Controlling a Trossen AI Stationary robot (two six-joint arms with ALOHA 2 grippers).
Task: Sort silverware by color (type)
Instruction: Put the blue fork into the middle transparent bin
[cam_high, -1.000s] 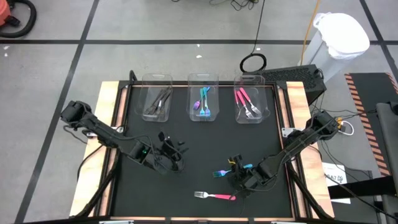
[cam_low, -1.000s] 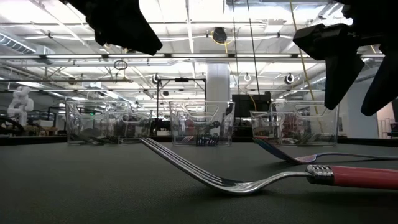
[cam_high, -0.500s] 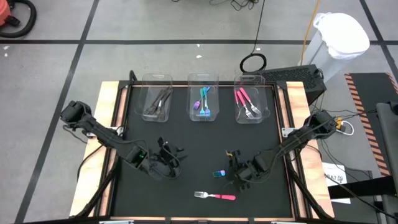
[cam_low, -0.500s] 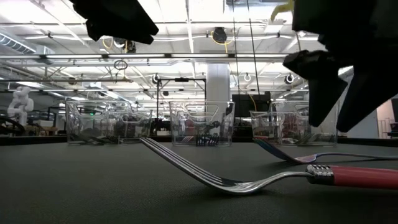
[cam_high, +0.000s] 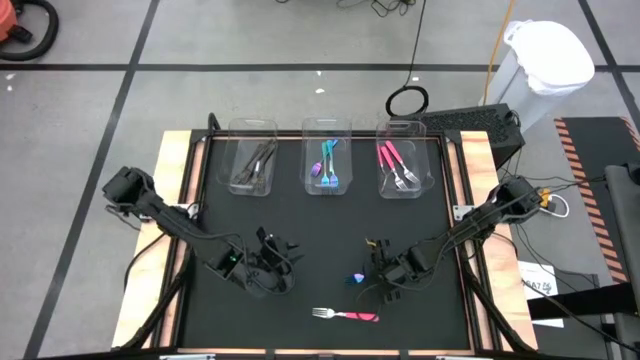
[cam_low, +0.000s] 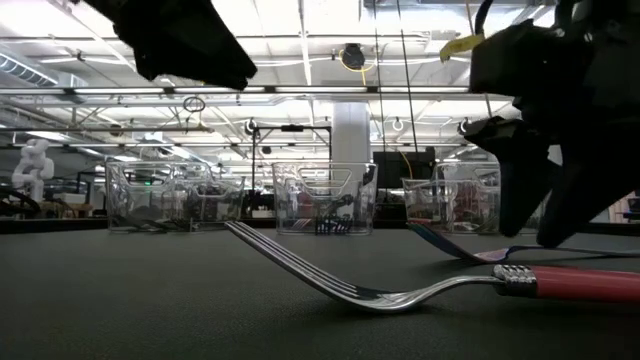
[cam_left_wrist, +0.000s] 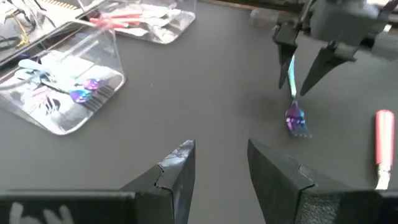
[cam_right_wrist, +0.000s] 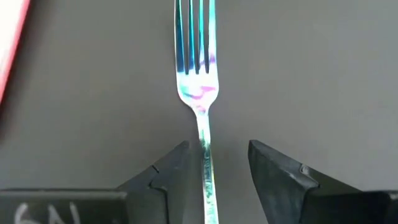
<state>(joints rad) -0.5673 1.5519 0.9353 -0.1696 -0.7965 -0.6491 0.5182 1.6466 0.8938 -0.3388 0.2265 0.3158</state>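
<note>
From above, you had the right gripper (cam_high: 385, 281) down at about 5 o'clock on the black mat (cam_high: 320, 225), over the iridescent blue fork (cam_high: 357, 278), with the pink-handled fork (cam_high: 345, 316) lying alone near 6 o'clock. The left gripper (cam_high: 272, 272) sat at about 7 o'clock, over bare mat. At 12 o'clock stood three clear bins: the left bin (cam_high: 252, 160) held dark forks, the middle bin (cam_high: 327, 160) blue ones, the right bin (cam_high: 402, 162) pink ones. In the low view, the pink-handled fork lay closest to the lens, tines raised, and the right gripper stood with its tips at the mat beside the blue fork. Through your left wrist camera, the left fingers (cam_left_wrist: 177, 171) were parted with nothing between them. Through your right wrist camera, the right fingers (cam_right_wrist: 171, 171) straddled the blue fork's handle, partly open and not visibly touching it.
</note>
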